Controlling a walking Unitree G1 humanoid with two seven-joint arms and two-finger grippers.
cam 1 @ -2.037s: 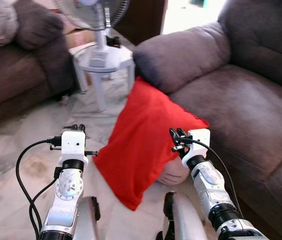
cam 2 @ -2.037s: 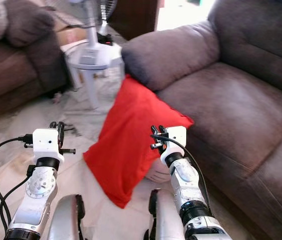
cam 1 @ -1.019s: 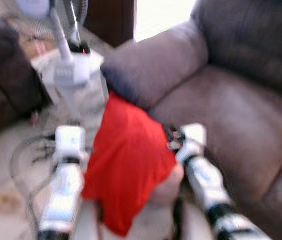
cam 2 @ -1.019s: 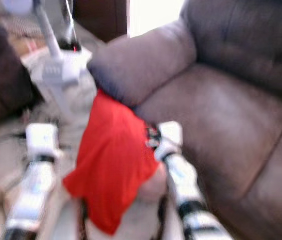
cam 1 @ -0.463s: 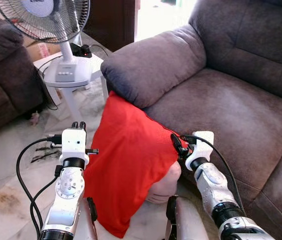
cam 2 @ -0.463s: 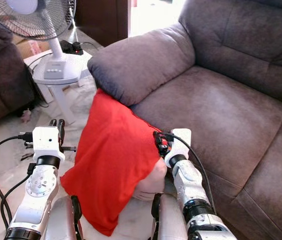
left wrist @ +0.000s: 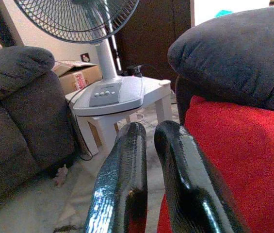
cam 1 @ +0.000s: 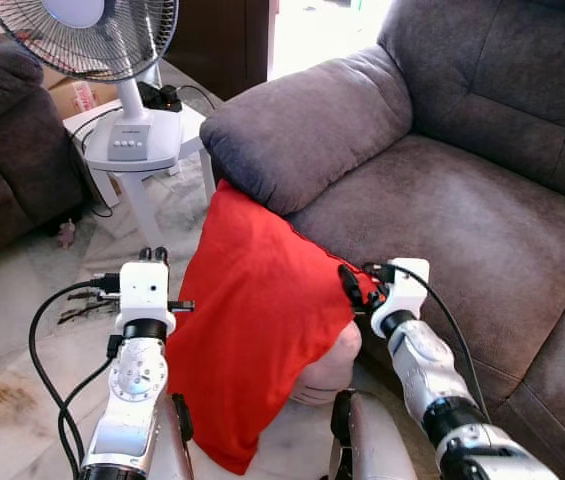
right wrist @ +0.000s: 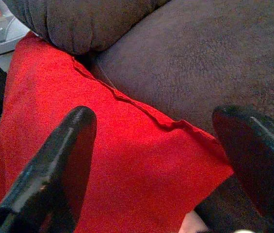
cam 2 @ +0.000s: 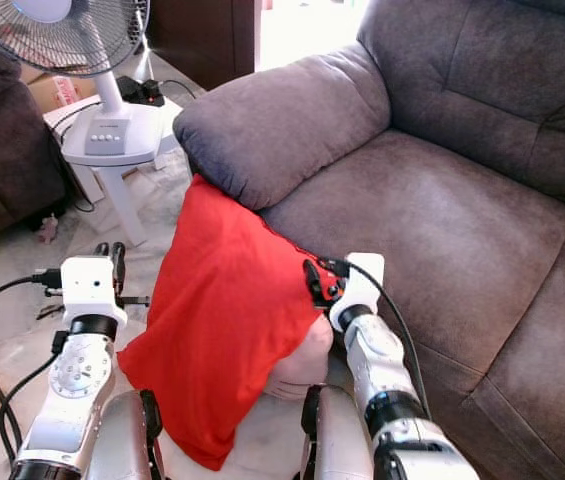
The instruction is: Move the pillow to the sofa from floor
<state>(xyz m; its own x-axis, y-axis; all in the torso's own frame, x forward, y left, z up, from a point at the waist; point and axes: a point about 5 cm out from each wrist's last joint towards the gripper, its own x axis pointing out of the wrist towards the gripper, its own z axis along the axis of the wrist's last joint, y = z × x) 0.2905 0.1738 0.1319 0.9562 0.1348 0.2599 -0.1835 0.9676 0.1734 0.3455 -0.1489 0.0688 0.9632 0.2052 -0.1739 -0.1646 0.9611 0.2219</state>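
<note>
— where is the pillow sitting?

— the red pillow (cam 1: pixel 257 340) is leaning on the sofa (cam 1: pixel 462 200) front, centre frame, its lower end on the floor (cam 1: pixel 22 330).

— and the grippers?

— the right gripper (right wrist: pixel 156 160) is spreading wide over the pillow's corner. the left gripper (left wrist: pixel 149 179), fingers pressed together, is hovering beside it. it should be biting deep into cloth before lifting.
</note>
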